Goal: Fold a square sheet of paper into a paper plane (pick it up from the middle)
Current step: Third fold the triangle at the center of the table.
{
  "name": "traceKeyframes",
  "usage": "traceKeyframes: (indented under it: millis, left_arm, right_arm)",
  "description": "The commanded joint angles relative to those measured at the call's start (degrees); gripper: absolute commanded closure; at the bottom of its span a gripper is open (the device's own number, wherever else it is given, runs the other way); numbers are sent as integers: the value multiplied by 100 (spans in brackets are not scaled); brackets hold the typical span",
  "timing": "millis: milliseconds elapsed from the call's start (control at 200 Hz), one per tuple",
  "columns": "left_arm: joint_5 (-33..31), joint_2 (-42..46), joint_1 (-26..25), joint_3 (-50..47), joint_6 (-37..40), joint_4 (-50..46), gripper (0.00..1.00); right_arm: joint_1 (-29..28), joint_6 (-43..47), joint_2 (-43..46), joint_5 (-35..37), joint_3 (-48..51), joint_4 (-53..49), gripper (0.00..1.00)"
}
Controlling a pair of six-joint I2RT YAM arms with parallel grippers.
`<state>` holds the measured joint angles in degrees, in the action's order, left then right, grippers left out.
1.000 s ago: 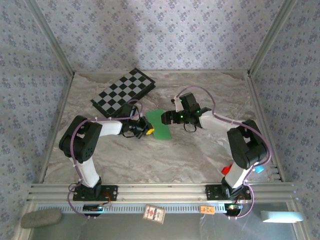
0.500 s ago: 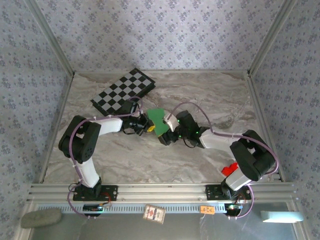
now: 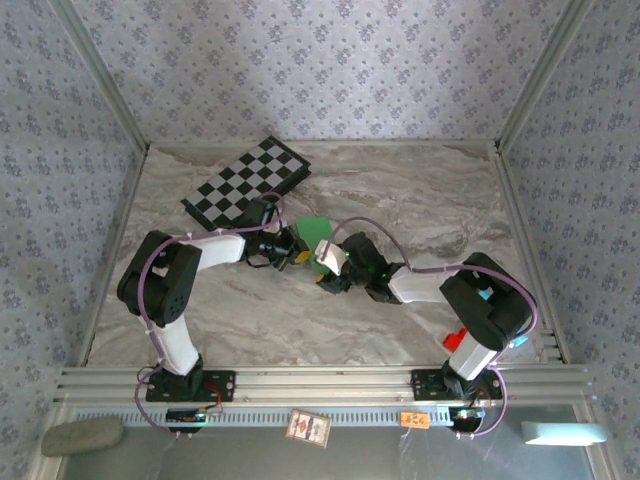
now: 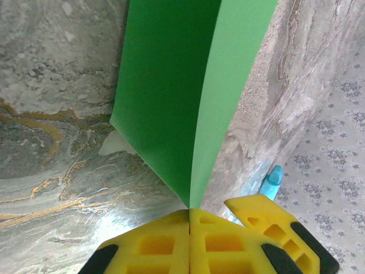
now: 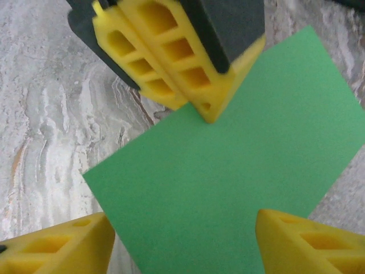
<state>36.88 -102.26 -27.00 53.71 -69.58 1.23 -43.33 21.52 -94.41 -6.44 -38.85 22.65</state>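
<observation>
Checkerboard [image 3: 245, 182] lies behind the left pincer [image 4: 190, 210], clamped on the paper plane [image 4: 171, 85]; right pincer [image 5: 183, 220] gapes facing it.

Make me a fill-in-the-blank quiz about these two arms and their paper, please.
The left gripper is ___ on the paper.
The right gripper, facing it, stands ___.
The paper is ___ in colour.
The checkered board lies on the robot's ___ side.
Missing words: shut; open; green; left.
</observation>
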Motion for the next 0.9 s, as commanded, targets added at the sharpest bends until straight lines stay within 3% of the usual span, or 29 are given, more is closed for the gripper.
traceKeyframes:
  millis: [0,500,625,895]
  left_arm:
    - [155,4,20,115,-29,-132,93]
    - [135,-27,2,96,2,-133,92]
    - [111,40,2,74,4,-136,91]
    - [-953,887,407,100,733,-1499,63]
  right_arm:
    - [-3,210,28,-8,20,344,38]
    - [34,-42,215,-761,-39,306,67]
    - [46,20,147,-1060,-132,21,80]
    - [99,-202,134,-1482,-497,-761,98]
